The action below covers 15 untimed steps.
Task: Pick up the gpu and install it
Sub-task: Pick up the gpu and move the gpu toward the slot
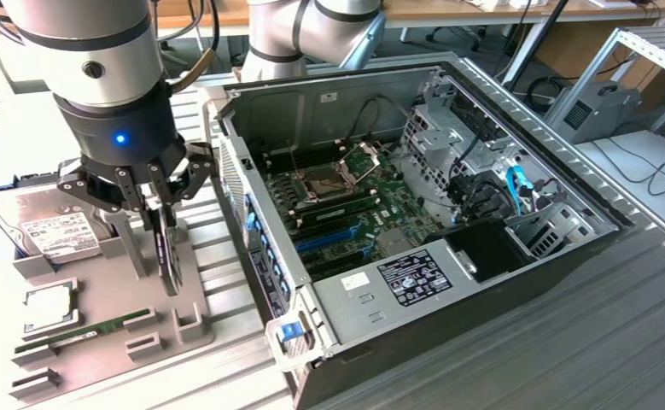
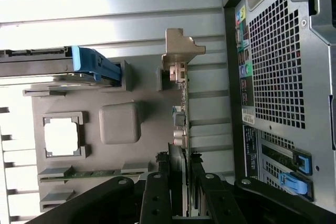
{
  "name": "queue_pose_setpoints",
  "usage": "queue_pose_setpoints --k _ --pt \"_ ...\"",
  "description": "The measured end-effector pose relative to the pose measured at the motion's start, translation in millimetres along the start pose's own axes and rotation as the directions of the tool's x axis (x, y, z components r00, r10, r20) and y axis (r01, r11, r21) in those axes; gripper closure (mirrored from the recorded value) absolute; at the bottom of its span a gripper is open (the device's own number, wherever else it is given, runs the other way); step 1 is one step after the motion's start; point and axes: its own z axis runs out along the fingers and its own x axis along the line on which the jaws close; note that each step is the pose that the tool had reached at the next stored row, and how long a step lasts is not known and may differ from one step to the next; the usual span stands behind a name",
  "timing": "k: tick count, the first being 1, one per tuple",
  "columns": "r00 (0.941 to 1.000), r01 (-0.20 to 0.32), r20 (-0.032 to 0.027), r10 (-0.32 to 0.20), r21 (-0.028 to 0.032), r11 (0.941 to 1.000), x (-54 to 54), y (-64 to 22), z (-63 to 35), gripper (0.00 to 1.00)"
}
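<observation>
While the gripper (image 1: 150,195) stands over the grey tray (image 1: 189,337), its fingers (image 2: 156,198) are clenched on the upper edge of the gpu (image 1: 171,248), one on each face of the card. The gpu hangs on edge above the tray, at the tray's three o'clock side in the exterior view, just beside the open computer case (image 1: 275,111). The wrist view looks along the card to its silver bracket (image 2: 178,51) at the far end.

The step in hand looks like the pick-up: the grasp is made, and the card has left its seat. By my judgement, a lift calls for a straight upward pull so the card clears the tray's blocks without twisting. Installing it then calls for lining its edge up with the blue slots (image 1: 329,241).

The tray holds a hard drive (image 1: 48,226) at ten o'clock of the gpu, a square processor (image 1: 48,307) at eight o'clock, and a green memory stick (image 1: 82,329) at seven o'clock. The case, at three o'clock of the tray, holds the motherboard (image 1: 355,205), with cabled drive bays (image 1: 503,188) at its three o'clock.
</observation>
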Motion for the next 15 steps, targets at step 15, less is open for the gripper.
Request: queue_pose_setpoints --k 15 --pt "1.0000 0.000 0.0000 0.000 0.0000 1.0000 -0.2 0.3 -6.4 0.73"
